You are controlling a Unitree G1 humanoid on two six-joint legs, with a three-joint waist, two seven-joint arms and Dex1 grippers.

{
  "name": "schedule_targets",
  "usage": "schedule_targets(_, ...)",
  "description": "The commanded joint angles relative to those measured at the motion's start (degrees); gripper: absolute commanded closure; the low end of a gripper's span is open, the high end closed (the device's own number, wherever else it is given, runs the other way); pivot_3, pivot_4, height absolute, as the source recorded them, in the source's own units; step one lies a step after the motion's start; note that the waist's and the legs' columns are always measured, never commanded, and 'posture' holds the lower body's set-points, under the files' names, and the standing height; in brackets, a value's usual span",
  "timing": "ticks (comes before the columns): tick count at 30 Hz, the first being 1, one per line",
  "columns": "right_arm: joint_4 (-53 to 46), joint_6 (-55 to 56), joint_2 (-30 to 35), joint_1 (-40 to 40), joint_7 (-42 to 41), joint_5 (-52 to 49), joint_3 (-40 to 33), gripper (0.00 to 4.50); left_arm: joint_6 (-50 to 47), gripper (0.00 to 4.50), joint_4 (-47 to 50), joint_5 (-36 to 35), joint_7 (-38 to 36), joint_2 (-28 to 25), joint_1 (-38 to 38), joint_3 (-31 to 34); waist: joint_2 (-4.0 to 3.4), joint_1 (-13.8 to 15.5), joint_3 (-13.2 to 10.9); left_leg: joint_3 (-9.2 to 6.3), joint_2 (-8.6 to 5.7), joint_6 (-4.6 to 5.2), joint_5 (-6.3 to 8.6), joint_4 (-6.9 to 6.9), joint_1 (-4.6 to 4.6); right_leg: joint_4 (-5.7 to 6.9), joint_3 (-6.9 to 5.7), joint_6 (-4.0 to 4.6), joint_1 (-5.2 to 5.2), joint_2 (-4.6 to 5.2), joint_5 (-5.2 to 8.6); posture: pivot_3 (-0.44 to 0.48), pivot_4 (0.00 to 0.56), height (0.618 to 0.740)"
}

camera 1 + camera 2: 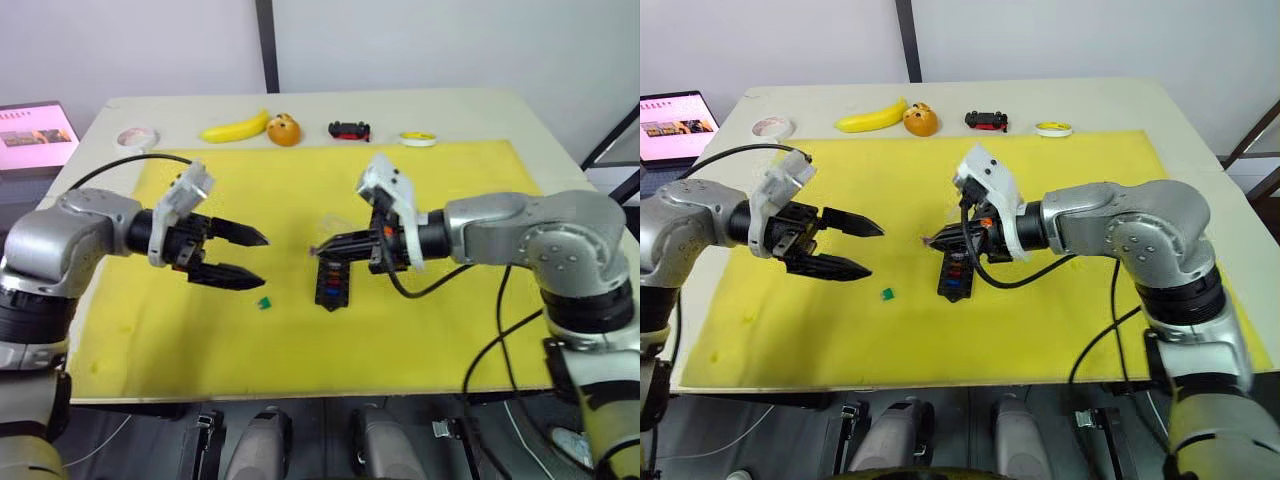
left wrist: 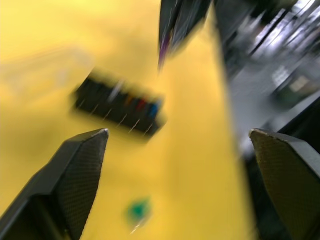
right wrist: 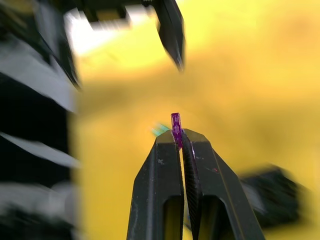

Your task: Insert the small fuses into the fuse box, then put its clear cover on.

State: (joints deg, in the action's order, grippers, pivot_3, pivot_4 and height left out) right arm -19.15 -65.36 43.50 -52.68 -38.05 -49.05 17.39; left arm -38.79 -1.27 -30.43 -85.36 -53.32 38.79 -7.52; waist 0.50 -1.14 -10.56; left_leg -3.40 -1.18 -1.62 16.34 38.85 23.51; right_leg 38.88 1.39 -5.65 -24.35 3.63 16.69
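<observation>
The black fuse box point(image 1: 330, 283) lies mid-mat with red, blue and other coloured fuses seated in its slots. My right gripper point(image 1: 318, 249) is held well above the box, shut on a purple fuse point(image 3: 175, 126) that sticks out past its tips. A loose green fuse point(image 1: 265, 303) lies on the yellow mat left of the box. My left gripper point(image 1: 258, 258) is open, held above the mat left of the box and close to the green fuse. The clear cover point(image 1: 335, 226) is a faint outline just behind the box.
A yellow mat point(image 1: 460, 330) covers the table. Along the far edge sit a tape roll point(image 1: 137, 137), a banana point(image 1: 235, 129), an orange fruit point(image 1: 285, 130), a black-and-red toy car point(image 1: 349, 130) and a yellow-rimmed disc point(image 1: 417, 139). A laptop point(image 1: 35, 134) stands at far left.
</observation>
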Motion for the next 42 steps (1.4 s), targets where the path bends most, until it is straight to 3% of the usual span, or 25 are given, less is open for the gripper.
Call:
schedule_targets(1, 4.3, 10.2, 1.0, -3.4, -8.6, 11.1, 6.0, 4.5, 5.8, 0.03, -1.1, 3.2, 0.5, 1.5, 1.3, 0.0, 0.01, 0.0, 0.0, 0.0, 0.0, 0.0, 0.0, 0.0, 0.0, 0.0, 0.0, 0.0, 0.0, 0.0, 0.0, 0.0, 0.15, 0.74)
schedule_targets(8, 16.3, 23.0, 0.0, -4.7, -19.4, 26.4, 13.1, 4.5, 12.9, 0.03, -2.0, 8.3, 2.8, 6.7, 0.5, -2.2, 0.02, 0.2, 0.0, -0.01, 0.02, 0.01, 0.01, 0.01, 0.02, -0.01, 0.0, 0.0, 0.0, 0.04, 0.0, 0.0, 0.15, 0.74)
schedule_targets(14, 21.6, 27.5, -1.8, -5.3, -25.1, 32.2, 12.4, 4.5, 15.7, 0.03, -3.9, 10.7, 4.1, 10.3, 1.2, -3.6, 0.02, 0.0, 0.0, -0.02, 0.02, 0.01, 0.01, 0.01, 0.02, 0.01, 0.0, 0.0, -0.04, 0.03, 0.0, 0.0, 0.15, 0.74)
schedule_targets(28, 19.4, 22.7, -5.0, -6.0, -29.5, 33.4, 8.1, 4.5, 19.5, 0.03, -7.4, 14.4, 5.4, 15.7, 3.0, -4.9, 0.02, 0.3, 0.0, -0.04, 0.01, -0.01, 0.0, 0.03, 0.02, 0.06, -0.01, 0.0, -0.05, 0.07, 0.0, 0.0, 0.15, 0.74)
schedule_targets(42, 19.2, 21.7, -6.2, -3.1, -28.5, 35.1, 7.6, 4.5, 20.0, 0.03, -8.2, 15.6, 5.9, 18.4, 3.9, -5.1, 0.02, 0.2, 0.0, -0.04, 0.0, -0.01, 0.0, 0.03, 0.03, 0.07, -0.01, 0.0, -0.05, 0.05, 0.0, 0.0, 0.15, 0.74)
